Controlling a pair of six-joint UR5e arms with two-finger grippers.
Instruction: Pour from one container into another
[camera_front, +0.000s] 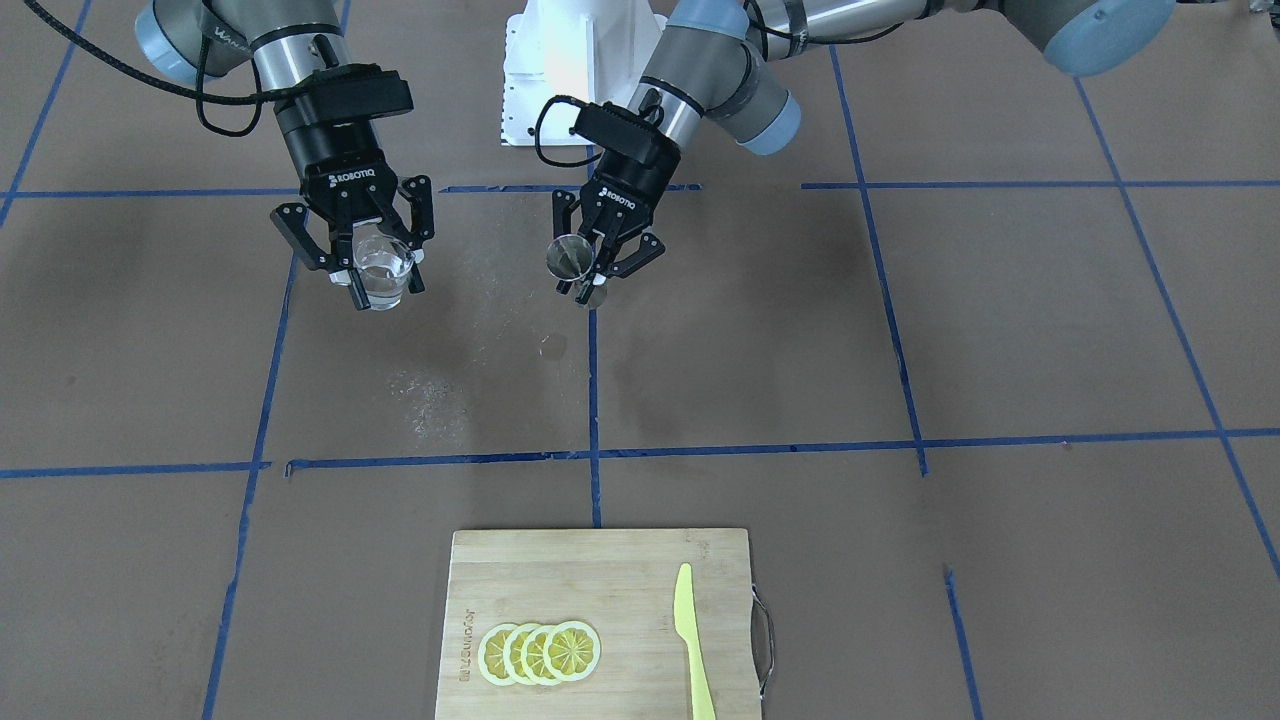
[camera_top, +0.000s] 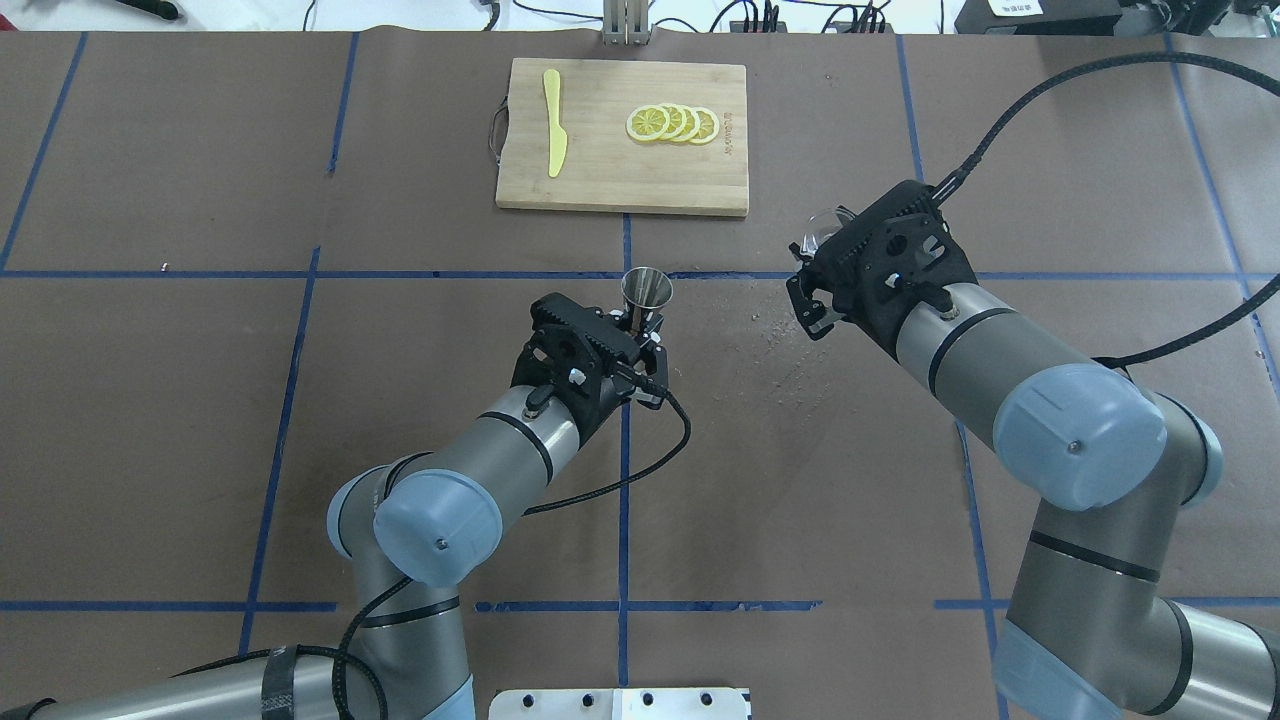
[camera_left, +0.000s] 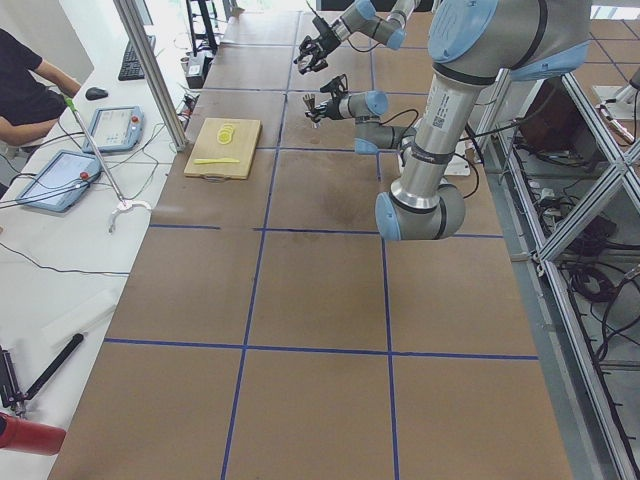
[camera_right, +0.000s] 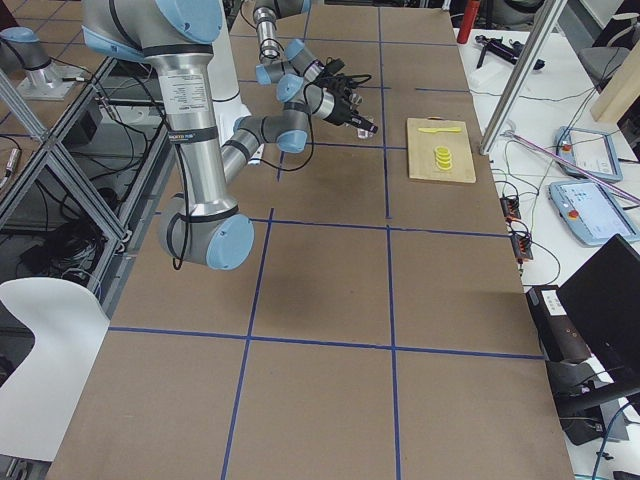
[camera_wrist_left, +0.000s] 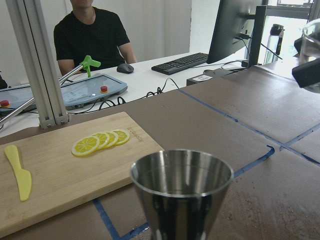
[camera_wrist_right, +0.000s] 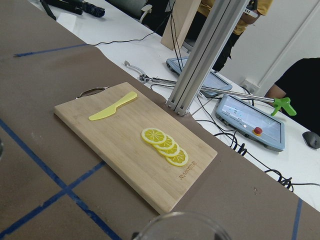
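**Steel cup in the left jaws, glass in the right, both off the table**

Steel first: the small flared cup (camera_front: 568, 256) sits between the left jaws, which are closed onto its narrow lower part. Its wide mouth stands clear above the fingers and faces roughly upward. From the left wrist view the rim fills the bottom of the frame, and I cannot tell whether anything is inside. The cup hangs above the brown table (camera_front: 1000, 320), over the blue tape line that runs down the middle.

Well off to the robot's right, the right jaws are clamped on a clear glass (camera_front: 382, 268), one finger on each side of its wall. It too is held above the table, rim up. It may hold some clear liquid, but I cannot be sure. The two vessels are at about the same distance from the robot's base, with a wide gap between them.

Pale specks (camera_front: 432, 392) lie scattered on the table under that gap.

At the far edge from the robot lies a wooden board (camera_front: 600, 570). It carries a row of overlapping lemon slices (camera_front: 540, 652) and, apart from them, a yellow knife (camera_front: 690, 640).
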